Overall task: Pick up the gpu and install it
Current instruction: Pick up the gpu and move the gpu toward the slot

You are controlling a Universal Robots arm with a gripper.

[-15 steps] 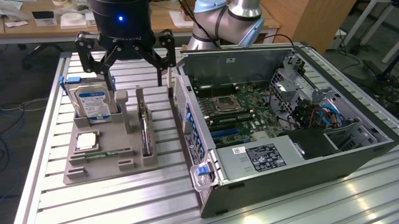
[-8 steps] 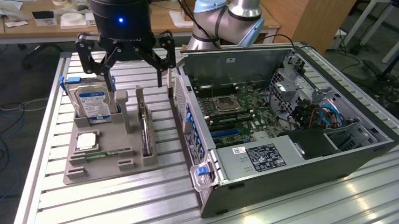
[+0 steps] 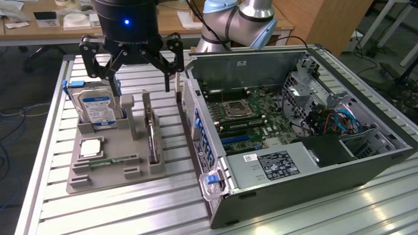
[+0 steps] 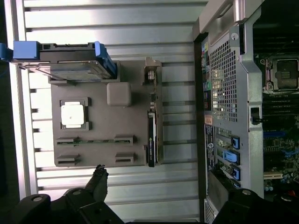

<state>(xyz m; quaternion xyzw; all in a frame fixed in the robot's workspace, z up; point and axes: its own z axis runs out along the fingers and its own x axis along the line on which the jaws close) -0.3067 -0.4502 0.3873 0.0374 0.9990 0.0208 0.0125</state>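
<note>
The gpu (image 3: pixel 152 133) stands on edge in a slot of the grey holder tray (image 3: pixel 111 178), a thin black card with a silver bracket end. In the wrist view the gpu (image 4: pixel 151 137) runs along the tray's side nearest the computer case. My gripper (image 3: pixel 142 87) hangs a little above the tray's far end, over the gpu and the hard drive, and touches neither. It is open, with nothing between its fingers. Both black fingers show in the wrist view, and my gripper (image 4: pixel 163 186) spans wide there.
A silver hard drive (image 3: pixel 98 105) with a blue-white label stands in the tray, with a CPU (image 3: pixel 91 147) and a green memory stick (image 3: pixel 107 160) lying in front. The open computer case (image 3: pixel 294 161) lies at the exterior view's right on the slatted aluminium table (image 3: pixel 130 210), motherboard (image 3: pixel 251 115) exposed.
</note>
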